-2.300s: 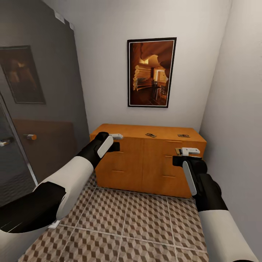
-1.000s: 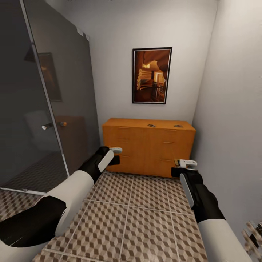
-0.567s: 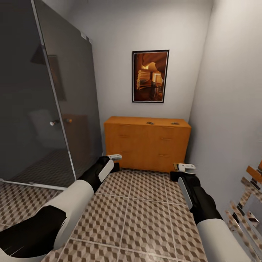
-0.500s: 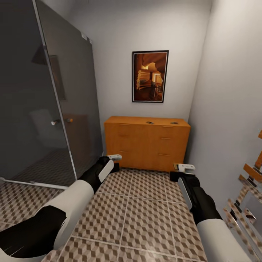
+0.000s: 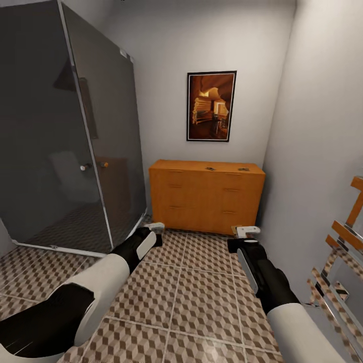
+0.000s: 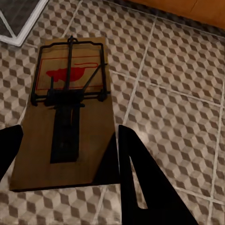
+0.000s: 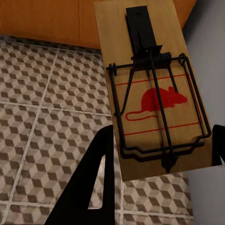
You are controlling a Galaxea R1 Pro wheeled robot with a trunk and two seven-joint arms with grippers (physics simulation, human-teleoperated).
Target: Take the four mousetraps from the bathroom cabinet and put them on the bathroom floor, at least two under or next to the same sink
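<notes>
As the robot backs from the cabinet [image 5: 206, 196], each pincer, left [image 5: 155, 228] and right [image 5: 245, 232], stays clamped on a mousetrap [image 6: 68, 117]; two remain atop it.

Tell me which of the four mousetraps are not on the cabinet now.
The two held ones: one in the left tool and one in the right tool. The other two small traps lie on the cabinet top.

Two mousetraps [image 5: 210, 168] on cabinet [image 5: 206, 201]
</notes>
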